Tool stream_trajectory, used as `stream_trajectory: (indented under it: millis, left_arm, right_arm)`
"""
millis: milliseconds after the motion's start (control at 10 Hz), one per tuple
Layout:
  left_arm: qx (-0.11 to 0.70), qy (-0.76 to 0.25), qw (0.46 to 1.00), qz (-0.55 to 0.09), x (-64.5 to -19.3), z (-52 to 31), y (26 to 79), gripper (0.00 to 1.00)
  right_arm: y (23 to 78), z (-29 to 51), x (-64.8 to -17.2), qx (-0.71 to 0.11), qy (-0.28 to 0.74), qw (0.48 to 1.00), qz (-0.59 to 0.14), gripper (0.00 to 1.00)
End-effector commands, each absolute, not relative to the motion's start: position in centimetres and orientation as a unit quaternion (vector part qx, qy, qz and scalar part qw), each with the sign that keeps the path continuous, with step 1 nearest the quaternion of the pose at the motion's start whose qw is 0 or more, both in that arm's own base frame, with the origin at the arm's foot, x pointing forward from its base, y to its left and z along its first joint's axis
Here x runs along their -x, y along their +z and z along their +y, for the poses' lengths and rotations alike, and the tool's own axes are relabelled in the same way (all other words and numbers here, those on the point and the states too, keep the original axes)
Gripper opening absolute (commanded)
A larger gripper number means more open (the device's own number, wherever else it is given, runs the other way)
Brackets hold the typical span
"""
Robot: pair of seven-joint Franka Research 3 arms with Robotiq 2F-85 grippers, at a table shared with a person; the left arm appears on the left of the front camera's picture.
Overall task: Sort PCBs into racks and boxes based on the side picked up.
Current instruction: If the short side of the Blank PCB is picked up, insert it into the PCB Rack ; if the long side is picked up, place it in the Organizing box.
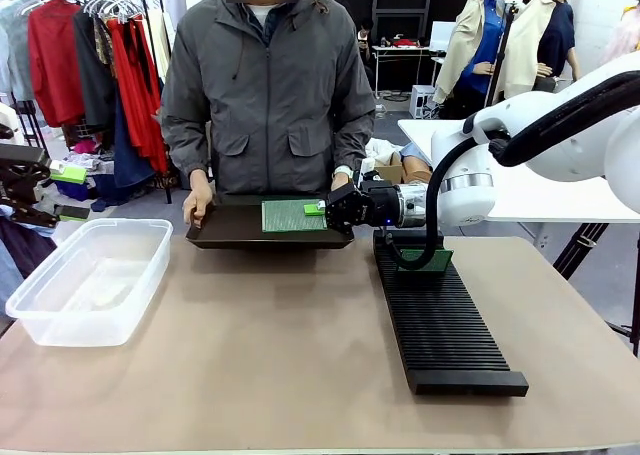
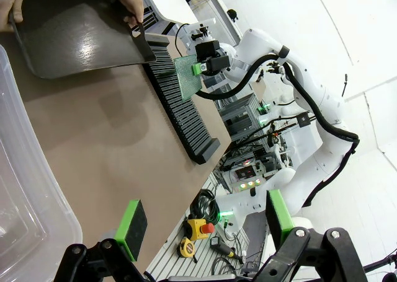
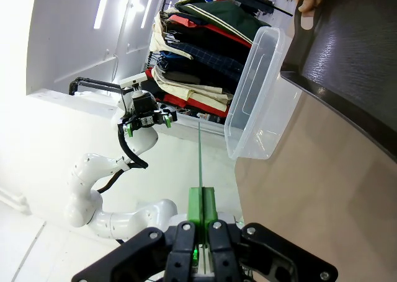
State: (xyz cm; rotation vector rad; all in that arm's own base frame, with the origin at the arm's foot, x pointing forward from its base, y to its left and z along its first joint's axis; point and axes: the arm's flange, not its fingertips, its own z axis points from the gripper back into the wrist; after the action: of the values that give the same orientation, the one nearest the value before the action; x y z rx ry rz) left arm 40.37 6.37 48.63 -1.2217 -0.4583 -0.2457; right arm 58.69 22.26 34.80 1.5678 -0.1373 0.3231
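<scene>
The right tool (image 1: 316, 209) pinches a thin green PCB (image 1: 290, 216) by one edge, its lighter dot-grid face showing; the left tool (image 2: 205, 223) stands spread.

Clothes rack (image 1: 90, 35) stands far left. White table (image 1: 540, 200) stands far right. Grey floor (image 1: 150, 210).

Colour inventory, as I logged it from the remote desk:
1. PCB (image 1: 293, 216): light green, and I noted a fine silvery dot grid.
2. Second PCB (image 1: 441, 262): plain darker green.
3. Rack (image 1: 445, 325): black, ribbed with close crosswise lines.
4. Box (image 1: 85, 280): clear, colourless.
5. Tray (image 1: 225, 233): dark brown-black, with a faint sheen.
6. Table (image 1: 280, 365): tan.
7. Right gripper (image 1: 318, 209) and left gripper (image 2: 205, 223): black, with bright green pads.
8. Person's jacket (image 1: 268, 95): grey.
</scene>
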Motion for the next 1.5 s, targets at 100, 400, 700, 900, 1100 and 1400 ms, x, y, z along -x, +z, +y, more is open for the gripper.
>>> stream_trajectory:
  millis: [100,400,700,900,1100,1400]
  left_arm:
    - [0.567,-0.114,0.788,-0.21,-40.2,6.4,48.8,1.0]
    - [0.567,-0.114,0.788,-0.21,-40.2,6.4,48.8,1.0]
    - [0.567,-0.114,0.788,-0.21,-40.2,6.4,48.8,1.0]
    - [0.567,-0.114,0.788,-0.21,-40.2,6.4,48.8,1.0]
    - [0.567,-0.114,0.788,-0.21,-40.2,6.4,48.8,1.0]
    - [0.567,-0.114,0.788,-0.21,-40.2,6.4,48.8,1.0]
  right_arm:
    - [34.9,22.2,-58.6,-0.704,0.147,0.691,-0.069,0.0]
    - [36.6,21.1,-58.0,-0.71,0.154,0.682,-0.08,0.0]
    - [38.7,17.6,-57.0,-0.709,0.168,0.678,-0.095,0.0]
    - [39.7,14.4,-56.6,-0.706,0.171,0.678,-0.11,0.0]
    - [39.6,11.2,-56.4,-0.699,0.173,0.684,-0.117,0.0]
    - [40.4,5.9,-55.4,-0.69,0.217,0.676,-0.14,0.0]
